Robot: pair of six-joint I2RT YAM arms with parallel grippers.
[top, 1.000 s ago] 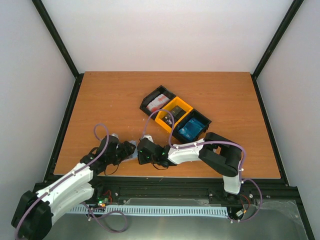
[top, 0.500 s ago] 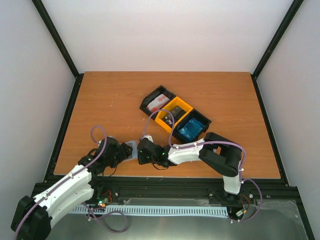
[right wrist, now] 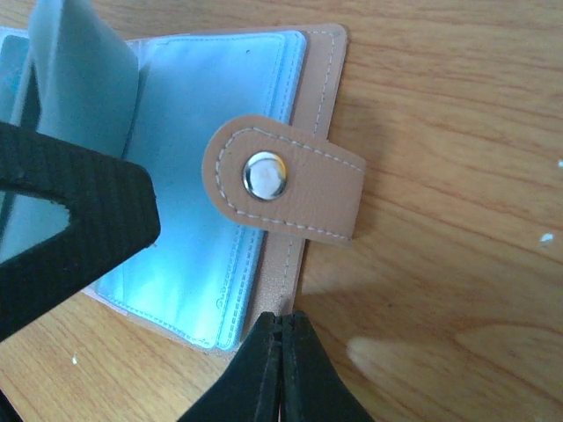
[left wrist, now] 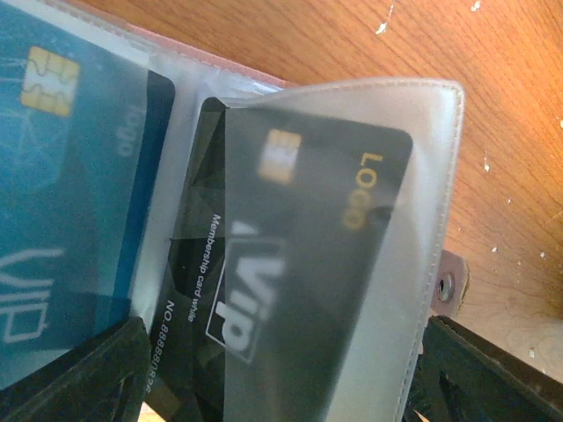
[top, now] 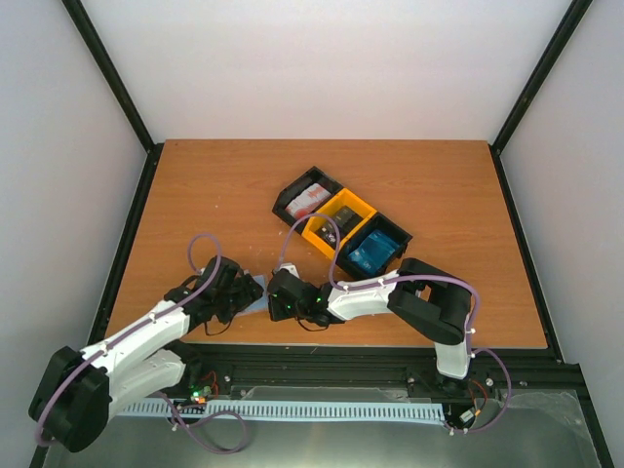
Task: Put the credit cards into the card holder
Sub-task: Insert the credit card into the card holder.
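Wooden table (top: 195,195): we see three bins (top: 335,207) of credit cards (top: 370,253). Near the front edge, the left gripper (left wrist: 281,378), fingers apart, straddles the open card holder (right wrist: 290,132). The right gripper (right wrist: 281,352), tips together, touches its edge. The blue card (left wrist: 70,176) and black card (left wrist: 299,264) sit in its sleeves.

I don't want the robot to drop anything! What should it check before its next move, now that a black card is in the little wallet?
1. The black card lies fully under its clear sleeve: ok.
2. The blue card is sleeved beside it: ok.
3. The left end effector is open: ok.
4. The right end effector is shut at the card holder edge; truly pinching it: cannot tell.
5. There are spare cards waiting in the bins: ok.
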